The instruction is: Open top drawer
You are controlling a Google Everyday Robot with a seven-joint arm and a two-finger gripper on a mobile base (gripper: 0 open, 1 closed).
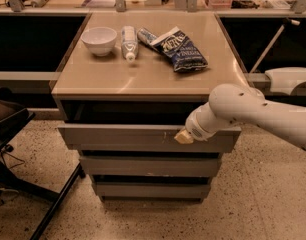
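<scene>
End effector [184, 136] touches the front of the partly pulled-out top drawer [118, 136]; its grip state cannot be told.

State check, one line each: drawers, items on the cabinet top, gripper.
Wide grey top drawer: partly pulled out, dark gap under the tan countertop.
Middle grey drawer: looks shut.
Bottom grey drawer: looks shut.
White bowl: upright.
Clear plastic bottle: lying on its side.
Dark blue snack bag: lying flat.
Gripper: at the top drawer's front edge, right of centre.
</scene>
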